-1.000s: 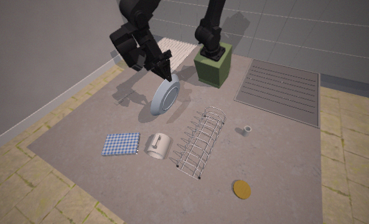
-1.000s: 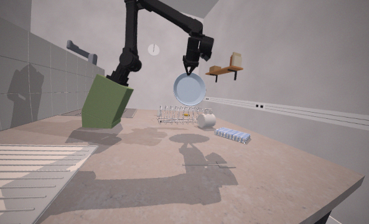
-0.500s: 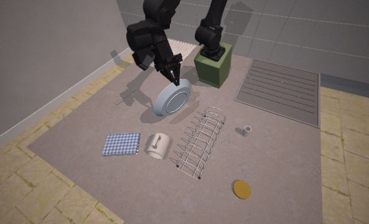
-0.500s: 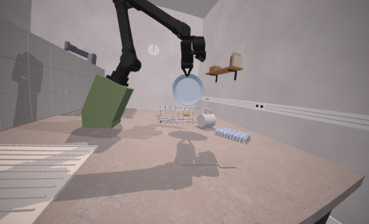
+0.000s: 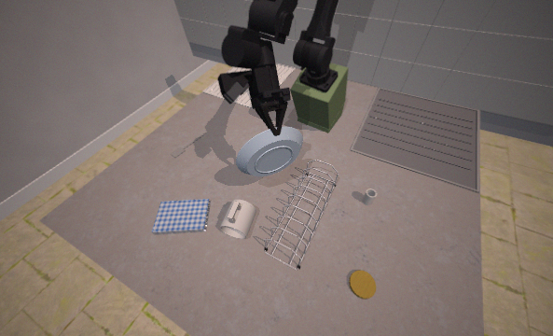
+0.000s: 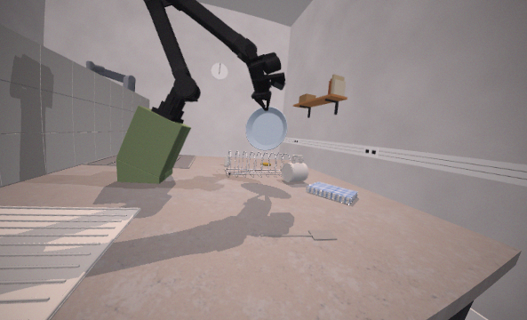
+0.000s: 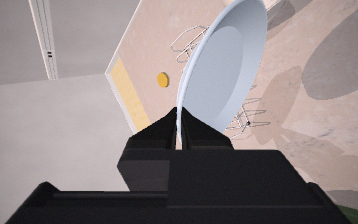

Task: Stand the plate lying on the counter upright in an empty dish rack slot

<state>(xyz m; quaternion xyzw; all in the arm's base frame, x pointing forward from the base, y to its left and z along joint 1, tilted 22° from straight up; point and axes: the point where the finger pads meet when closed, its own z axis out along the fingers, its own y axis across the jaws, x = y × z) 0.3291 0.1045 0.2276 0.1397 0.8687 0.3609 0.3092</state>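
Pale-blue round ceramic plate (image 5: 270, 153) hangs vertical from black hand (image 5: 276, 129), clamped on rim, probably for edge-first entry into wire dish rack (image 5: 300, 216).

No legible text, label, brand, number or sign is found in any of the three views. The wall clock (image 6: 219, 70) shows a plain white face with no readable numerals, and the boxes on the wall shelf (image 6: 318, 101) carry no discernible printing. The checked cloth (image 5: 182, 216) bears a blue-and-white pattern only, with no lettering.
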